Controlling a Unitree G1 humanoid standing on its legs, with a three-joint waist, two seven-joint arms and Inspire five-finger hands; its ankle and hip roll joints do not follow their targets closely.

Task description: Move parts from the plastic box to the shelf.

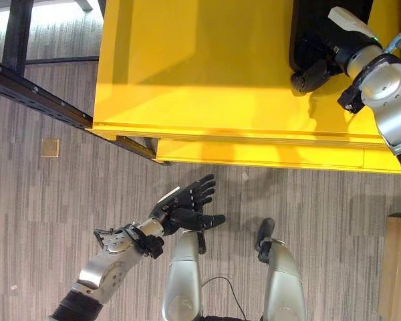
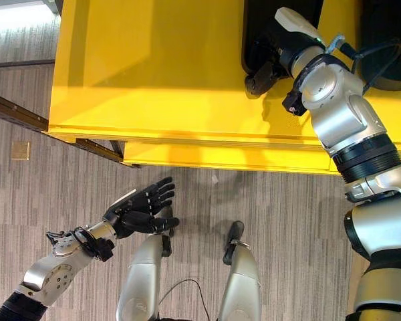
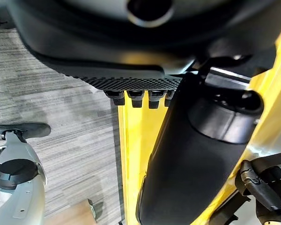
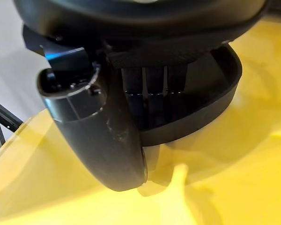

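Observation:
A black plastic box [image 1: 306,27] sits at the far right of a yellow surface [image 1: 207,80]. My right hand [image 1: 315,70] is at the box's near rim. In the right wrist view its fingers [image 4: 154,93] reach over the rim [image 4: 210,108] into the dark inside, while the thumb [image 4: 98,140] stays outside on the yellow top. What the fingers touch inside is hidden, and no part is visible. My left hand [image 1: 187,207] hovers high above the carpet in front of the yellow edge, with straight spread fingers and nothing in it.
A dark metal post stands upright at the left, by the yellow surface's corner. A small tan square [image 1: 50,147] lies on the carpet. A wooden piece [image 1: 397,267] stands at the right edge. Another dark object [image 2: 387,40] lies further right.

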